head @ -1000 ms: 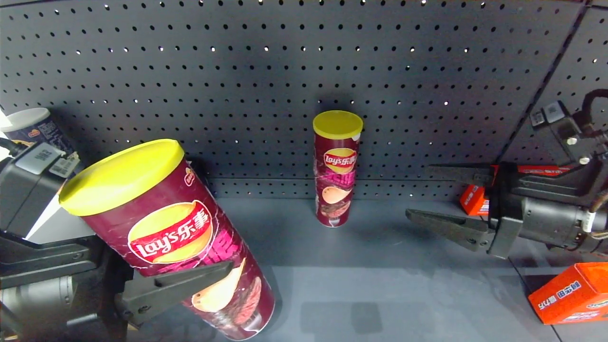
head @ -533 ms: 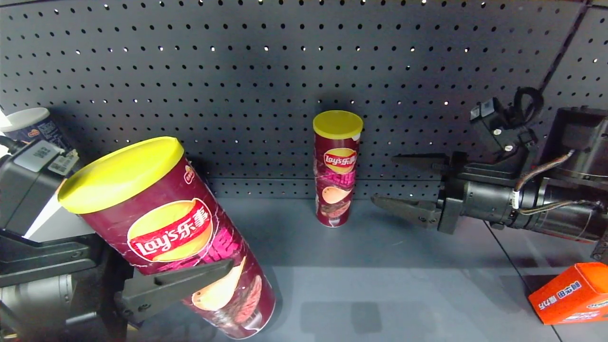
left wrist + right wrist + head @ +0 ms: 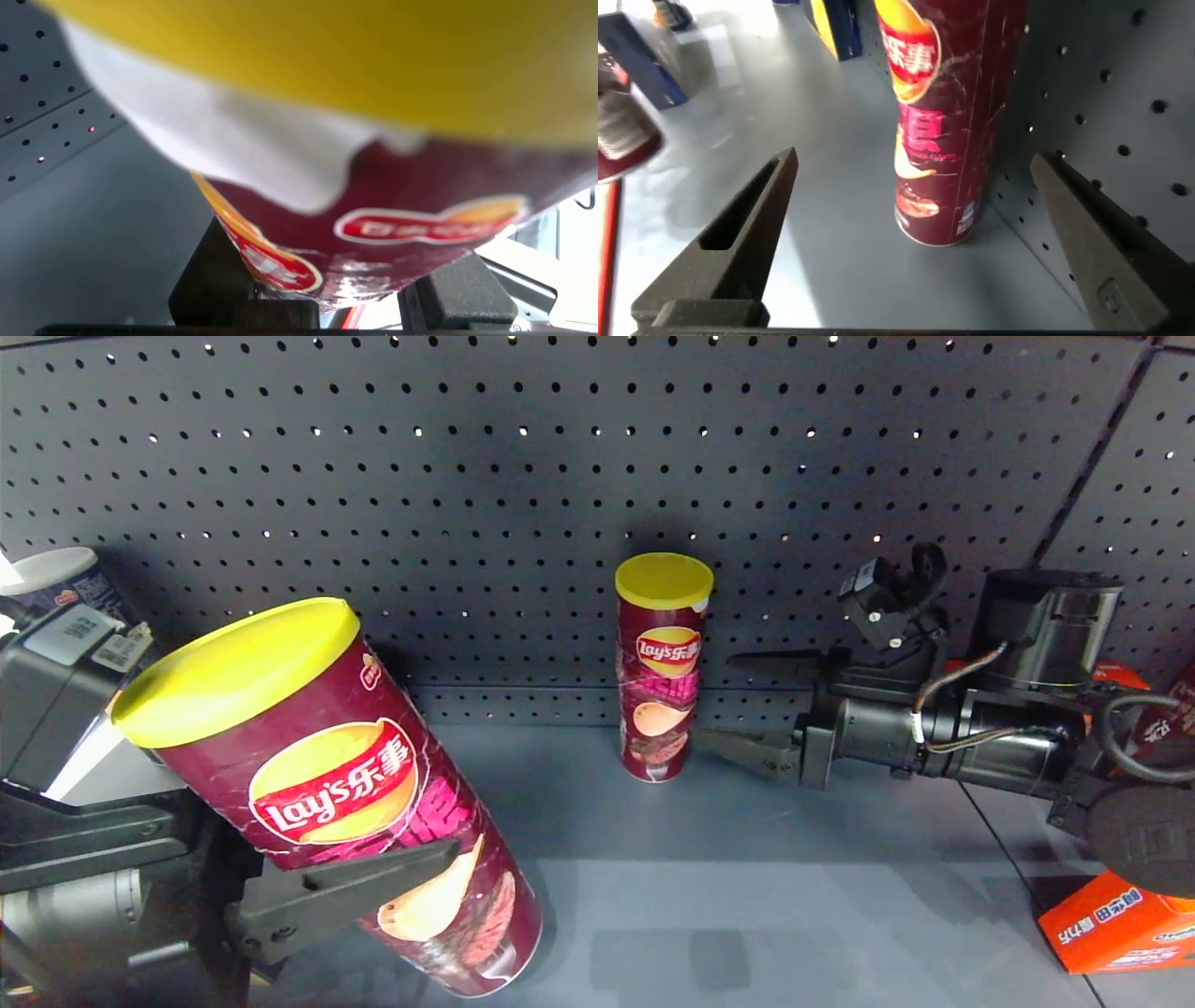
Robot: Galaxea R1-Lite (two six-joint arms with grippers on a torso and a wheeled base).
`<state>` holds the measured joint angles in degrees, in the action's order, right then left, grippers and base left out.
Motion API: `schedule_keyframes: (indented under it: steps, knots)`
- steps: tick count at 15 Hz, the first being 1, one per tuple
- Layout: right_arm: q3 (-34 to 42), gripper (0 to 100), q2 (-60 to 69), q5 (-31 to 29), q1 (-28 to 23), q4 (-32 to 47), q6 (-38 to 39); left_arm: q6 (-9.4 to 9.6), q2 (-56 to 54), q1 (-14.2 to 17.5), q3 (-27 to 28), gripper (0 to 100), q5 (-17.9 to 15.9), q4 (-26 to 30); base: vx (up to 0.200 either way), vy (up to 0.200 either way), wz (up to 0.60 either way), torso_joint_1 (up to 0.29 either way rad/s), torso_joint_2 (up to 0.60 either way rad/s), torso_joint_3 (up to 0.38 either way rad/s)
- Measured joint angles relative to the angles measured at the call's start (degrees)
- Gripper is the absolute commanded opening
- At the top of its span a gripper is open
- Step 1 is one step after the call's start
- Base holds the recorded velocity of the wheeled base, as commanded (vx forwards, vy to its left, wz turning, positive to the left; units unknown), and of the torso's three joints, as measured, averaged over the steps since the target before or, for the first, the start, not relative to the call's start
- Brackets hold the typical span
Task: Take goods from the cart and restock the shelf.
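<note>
Pegboard-backed shelf (image 3: 747,896): left claw (image 3: 346,294) clamped on tilted can (image 3: 327,775), right claw (image 3: 717,698) spread beside upright can (image 3: 658,681)

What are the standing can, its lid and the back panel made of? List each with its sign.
Standing can: likely cardboard under a glossy printed wrap; light glints off its side.
Lid: probably plastic, smooth yellow with a moulded rim.
Back panel: apparently painted sheet metal, dark and matte, with evenly punched holes.
</note>
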<state>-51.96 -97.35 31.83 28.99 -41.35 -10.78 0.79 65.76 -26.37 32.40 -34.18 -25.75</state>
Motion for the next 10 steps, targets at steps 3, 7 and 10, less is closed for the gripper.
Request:
schedule_keyframes:
  steps: [3, 7, 10]
  knots:
    - [-0.8, 100, -3.0, 0.1, 0.0, -1.9, 0.1, 0.0, 0.0, 0.1, 0.0, 0, 0.0, 0.0, 0.0, 0.0, 0.0, 0.0, 0.0, 0.0]
    - [-2.7, 100, -6.6, 0.1, 0.7, -2.2, 0.1, 0.0, 0.1, 0.1, 0.0, 0, 0.0, 0.0, 0.0, 0.0, 0.0, 0.0, 0.0, 0.0]
    - [-4.0, 100, -9.0, 0.1, 1.2, -2.4, 0.0, 0.0, 0.1, 0.2, 0.0, 0, 0.0, 0.0, 0.0, 0.0, 0.0, 0.0, 0.0, 0.0]
